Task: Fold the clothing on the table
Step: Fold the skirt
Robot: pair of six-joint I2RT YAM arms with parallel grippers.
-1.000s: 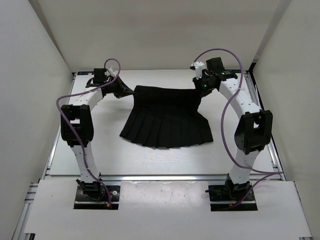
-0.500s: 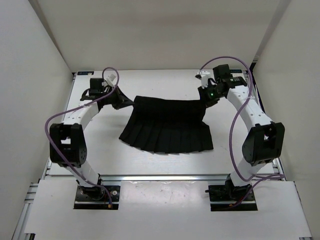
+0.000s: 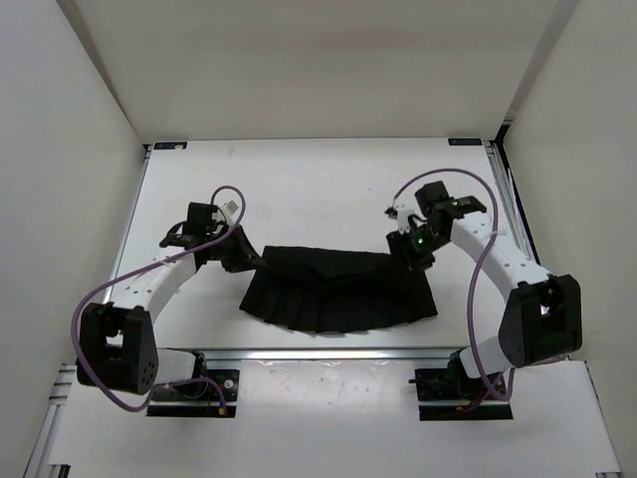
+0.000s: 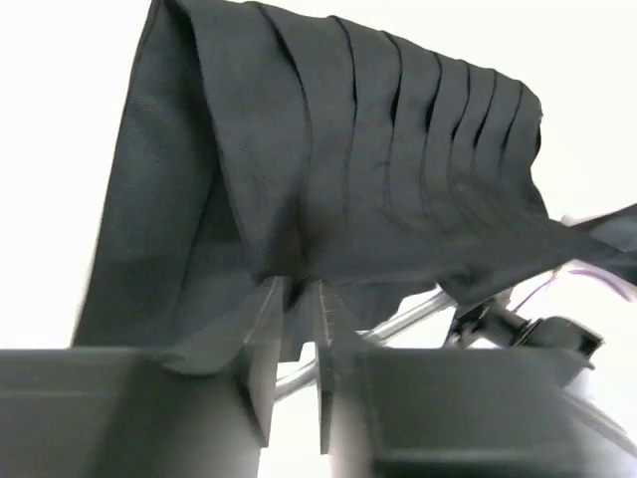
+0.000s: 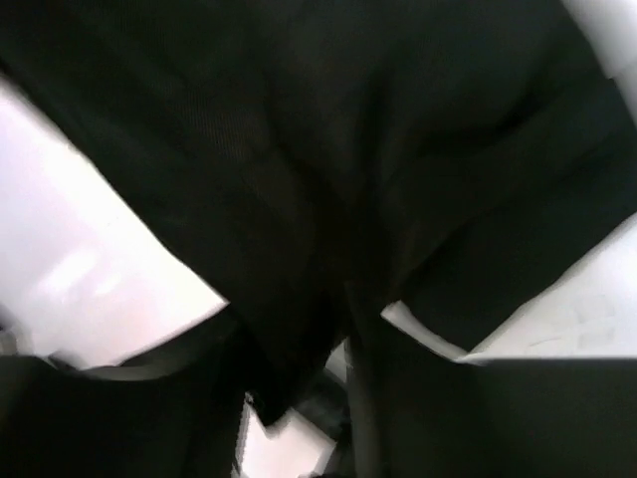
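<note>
The clothing (image 3: 338, 289), a black pleated skirt-like garment, lies on the white table (image 3: 299, 189) near its front edge, doubled over into a low wide band. My left gripper (image 3: 247, 259) is at its left end. In the left wrist view its fingers (image 4: 296, 294) stand narrowly apart, with a fold of the clothing (image 4: 348, 149) pinched between the tips. My right gripper (image 3: 411, 257) is at the garment's right end. In the right wrist view its jaws (image 5: 299, 324) are parted, and the dark clothing (image 5: 299, 149) hangs loosely between them with white gaps showing.
An aluminium rail (image 3: 318, 351) runs along the table's front edge just below the garment. White walls (image 3: 70, 199) close in the left, right and back. Purple cables (image 3: 453, 194) loop off both arms. The arm bases (image 3: 189, 383) sit in front of the rail.
Both arms have carried the garment's far edge from the back of the table toward the front, folding it over the hem. The right jaws have parted.
</note>
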